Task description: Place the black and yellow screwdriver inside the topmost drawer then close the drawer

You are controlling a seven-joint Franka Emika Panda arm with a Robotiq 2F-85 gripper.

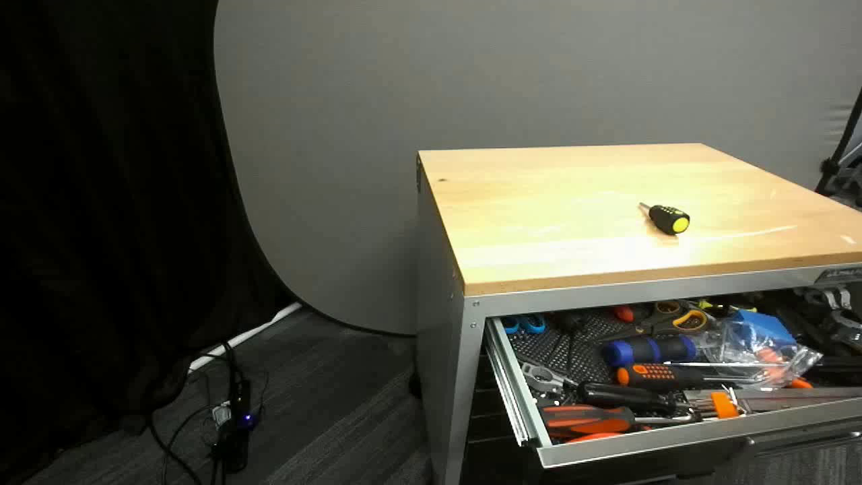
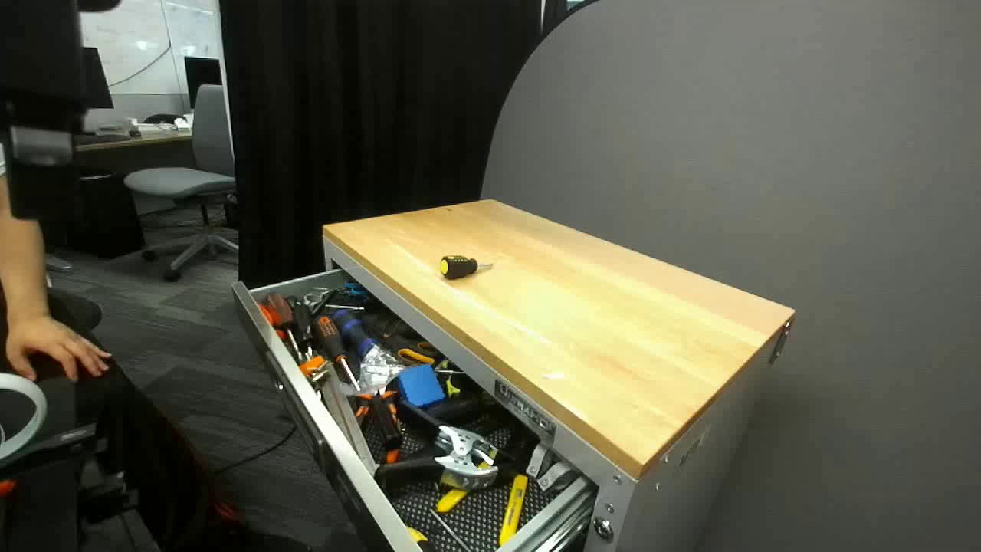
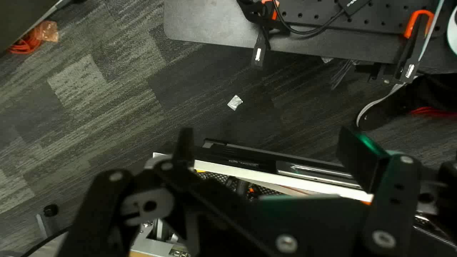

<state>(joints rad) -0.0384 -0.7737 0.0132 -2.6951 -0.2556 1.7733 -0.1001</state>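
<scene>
The black and yellow screwdriver [image 1: 669,219] lies on its side on the wooden top of the cabinet; it also shows in an exterior view [image 2: 460,267]. It is out of the wrist view. The topmost drawer [image 1: 646,444] is pulled out and full of tools; it shows in an exterior view too [image 2: 328,420]. In the wrist view the white front rim of the drawer [image 3: 271,177] runs between my fingers, further off. My gripper [image 3: 274,151] is open and empty, with its fingers wide apart. A dark part of the arm [image 2: 46,115] hangs at the upper left in an exterior view, apart from the cabinet.
The wooden cabinet top [image 1: 552,182] stands above the drawer. Inside lie orange-handled tools [image 1: 586,419], a blue block [image 2: 420,385] and a metal clamp [image 2: 466,452]. A person's hand [image 2: 54,345] rests at the left. A grey backdrop [image 2: 766,138] stands behind the cabinet.
</scene>
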